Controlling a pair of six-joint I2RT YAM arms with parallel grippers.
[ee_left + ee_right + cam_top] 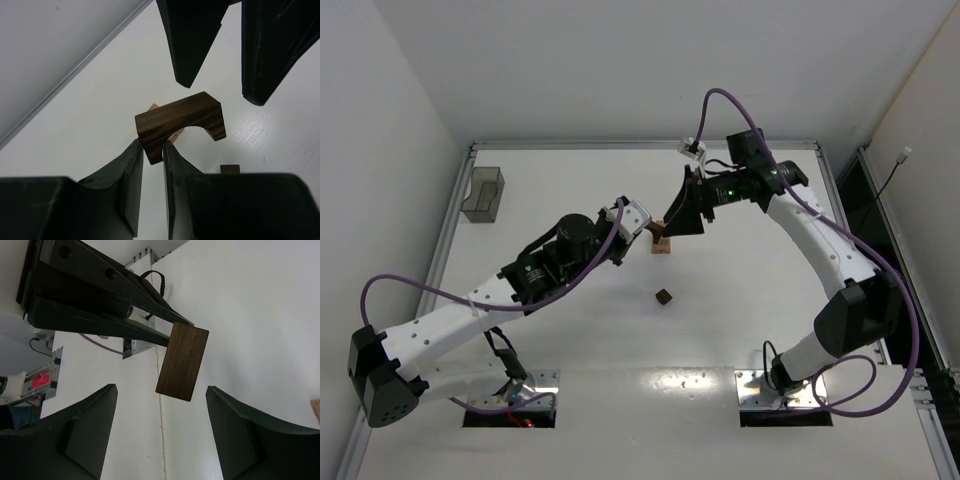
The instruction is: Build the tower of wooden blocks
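Note:
My left gripper [152, 147] is shut on one end of a dark brown arch block [180, 122] and holds it above the table. Behind the arch shows a light tan block [175, 135]. The top view shows that tan block [663, 247] on the table just under the left gripper [648, 232]. My right gripper [673, 222] is open and close beside it. In the right wrist view the arch block [182, 361] hangs ahead of the right gripper [161, 388], whose fingers [90, 430] stand wide of it without touching.
A small dark brown cube [664, 296] lies alone on the table nearer the arms; it also shows in the left wrist view [230, 169]. A translucent grey bin [483, 193] stands at the far left. A raised rim [640, 144] bounds the table's far edge.

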